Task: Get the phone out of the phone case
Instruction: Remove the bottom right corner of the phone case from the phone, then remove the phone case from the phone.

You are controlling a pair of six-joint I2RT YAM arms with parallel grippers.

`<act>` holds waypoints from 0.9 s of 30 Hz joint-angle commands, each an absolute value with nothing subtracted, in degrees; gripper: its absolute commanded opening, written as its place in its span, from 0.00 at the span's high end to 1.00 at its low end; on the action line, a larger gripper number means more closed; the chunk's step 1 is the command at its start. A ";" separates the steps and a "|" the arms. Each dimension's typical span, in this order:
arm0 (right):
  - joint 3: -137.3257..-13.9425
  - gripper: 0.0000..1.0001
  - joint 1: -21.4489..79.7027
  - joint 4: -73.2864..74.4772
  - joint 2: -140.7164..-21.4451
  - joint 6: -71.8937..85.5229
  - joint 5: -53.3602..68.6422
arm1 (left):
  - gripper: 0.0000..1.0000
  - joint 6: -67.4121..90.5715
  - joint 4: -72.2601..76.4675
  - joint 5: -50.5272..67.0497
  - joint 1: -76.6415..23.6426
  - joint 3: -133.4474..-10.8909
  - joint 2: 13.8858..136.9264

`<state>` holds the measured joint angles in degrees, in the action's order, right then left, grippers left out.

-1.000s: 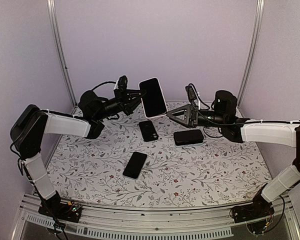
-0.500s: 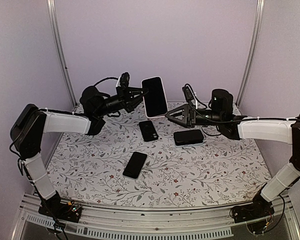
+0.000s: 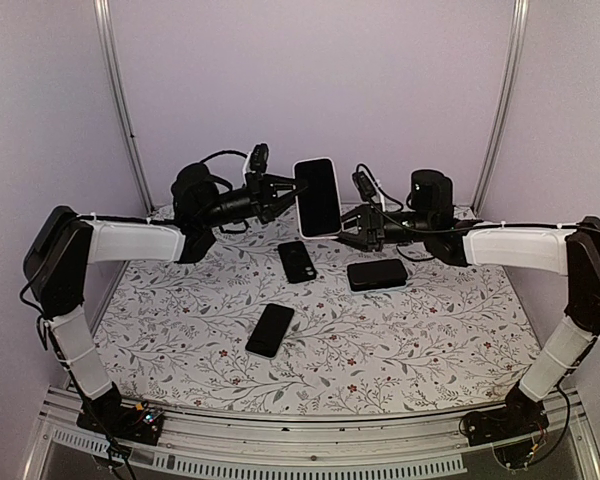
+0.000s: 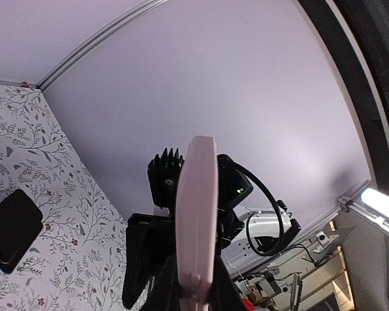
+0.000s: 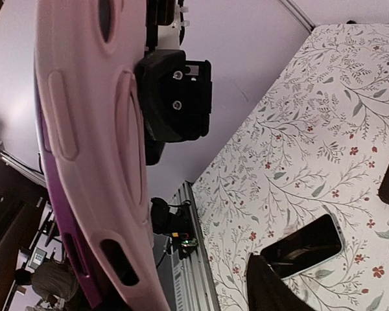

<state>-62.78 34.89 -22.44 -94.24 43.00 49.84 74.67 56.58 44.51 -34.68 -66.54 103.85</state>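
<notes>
The phone in its pale pink case is held upright in the air at the back of the table. My left gripper is shut on the case's left edge. In the left wrist view the case shows edge-on between my fingers. My right gripper is open at the case's lower right edge. In the right wrist view the side edge of the case fills the left side. One dark fingertip shows at the bottom, and the other is hidden.
Two bare black phones lie on the floral tablecloth, one at mid-back and one nearer the front. A dark phone on a light case lies under the right arm. The purple back wall stands close behind the grippers.
My left gripper has carried the cased phone to the right. My right gripper has moved left from open air up to the case's lower right edge.
</notes>
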 commanded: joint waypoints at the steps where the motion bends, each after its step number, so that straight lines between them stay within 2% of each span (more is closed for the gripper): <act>1: -66.09 0.66 35.33 -25.23 -96.99 45.97 43.08 | 0.84 63.58 35.70 48.50 -39.48 -69.15 103.80; 2: -66.02 0.73 35.33 -25.22 -97.15 46.24 42.80 | 0.81 60.96 31.14 47.11 -39.13 -69.64 103.60; 4: -65.35 0.84 35.33 -25.11 -97.46 46.51 41.62 | 0.68 56.66 23.63 44.09 -38.50 -70.70 103.52; 8: -63.97 0.99 35.32 -23.33 -97.90 46.38 38.21 | 0.52 49.45 11.15 38.85 -37.72 -73.55 104.45; 16: -62.47 1.00 36.33 -14.13 -98.35 40.67 27.50 | 0.36 40.85 -6.80 27.57 -38.11 -78.04 105.87; 27: -67.99 1.00 40.01 -2.68 -100.40 36.30 16.94 | 0.34 33.68 -19.81 14.12 -44.79 -86.32 108.99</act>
<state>-63.02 38.04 -4.51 -99.22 39.31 21.67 37.60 -13.50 20.53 -41.76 -82.72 107.18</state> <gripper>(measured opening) 0.103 0.656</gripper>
